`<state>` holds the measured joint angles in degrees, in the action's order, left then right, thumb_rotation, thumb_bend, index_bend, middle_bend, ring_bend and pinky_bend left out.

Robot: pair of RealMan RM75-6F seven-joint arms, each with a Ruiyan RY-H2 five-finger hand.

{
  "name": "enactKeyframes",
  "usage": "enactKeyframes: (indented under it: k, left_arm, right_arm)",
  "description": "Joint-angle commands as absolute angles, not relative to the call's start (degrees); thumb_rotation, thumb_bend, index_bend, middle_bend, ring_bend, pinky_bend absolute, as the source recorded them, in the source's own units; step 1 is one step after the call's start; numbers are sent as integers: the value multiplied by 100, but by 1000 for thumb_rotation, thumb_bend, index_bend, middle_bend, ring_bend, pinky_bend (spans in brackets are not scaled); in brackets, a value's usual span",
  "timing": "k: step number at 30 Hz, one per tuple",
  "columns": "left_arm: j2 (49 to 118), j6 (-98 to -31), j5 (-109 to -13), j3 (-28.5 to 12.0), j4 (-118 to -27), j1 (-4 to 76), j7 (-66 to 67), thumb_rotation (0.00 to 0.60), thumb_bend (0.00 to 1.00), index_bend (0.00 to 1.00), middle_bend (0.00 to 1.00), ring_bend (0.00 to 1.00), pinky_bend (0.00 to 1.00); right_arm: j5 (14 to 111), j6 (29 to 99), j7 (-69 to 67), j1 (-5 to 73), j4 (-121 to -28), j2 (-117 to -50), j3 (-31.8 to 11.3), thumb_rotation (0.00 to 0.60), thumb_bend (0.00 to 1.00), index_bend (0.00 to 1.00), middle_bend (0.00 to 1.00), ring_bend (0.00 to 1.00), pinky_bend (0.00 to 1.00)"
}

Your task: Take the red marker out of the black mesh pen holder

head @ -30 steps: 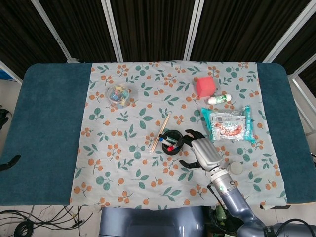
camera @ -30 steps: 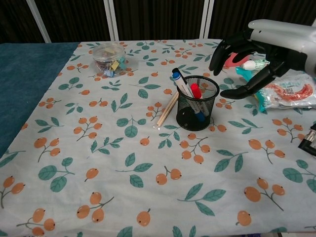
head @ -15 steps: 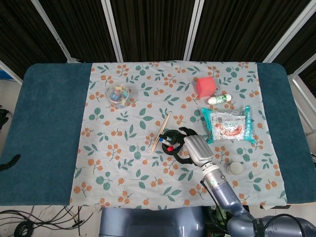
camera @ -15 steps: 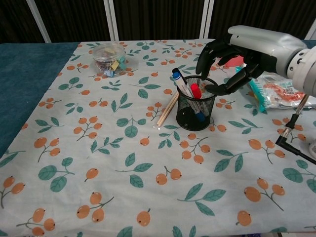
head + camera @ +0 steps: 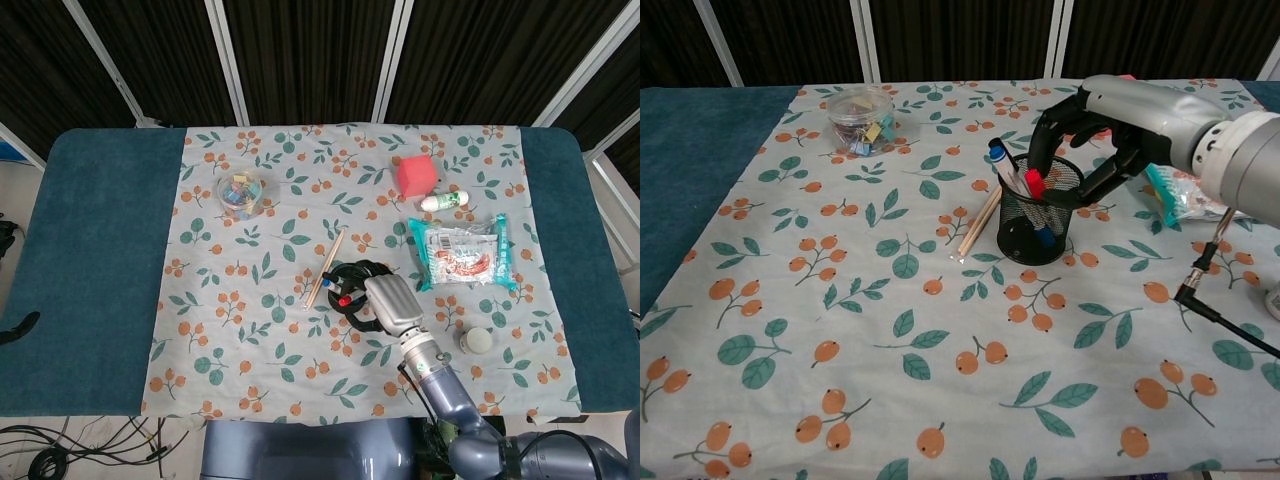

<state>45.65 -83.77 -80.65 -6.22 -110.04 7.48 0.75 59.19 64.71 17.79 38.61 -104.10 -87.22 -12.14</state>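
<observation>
Right hand (image 5: 1095,130) was held over the black mesh pen holder (image 5: 1039,222), fingers (image 5: 1045,140) spread open around the red marker (image 5: 1034,183), nothing gripped

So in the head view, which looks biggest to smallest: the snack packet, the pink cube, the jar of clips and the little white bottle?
1. snack packet
2. jar of clips
3. pink cube
4. little white bottle
</observation>
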Motion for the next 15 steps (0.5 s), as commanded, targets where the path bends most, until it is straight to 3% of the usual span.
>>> enactKeyframes:
  k: [1,15]
  left_arm:
    - [4567,-8365,-8062,-618,-11003,751,78,600,179,76,0,0,0]
    - [4589,-8339,-8025,-618,-11001,760,111,600,179,77,0,0,0]
  right_arm:
    - [5926,6474,1759,3851,-10357,-8749,-1212,600,365,508,459,186,181]
    - [5951,6396,1670,3878,-10149,-8871,-1276,600,367,520,469,201,181]
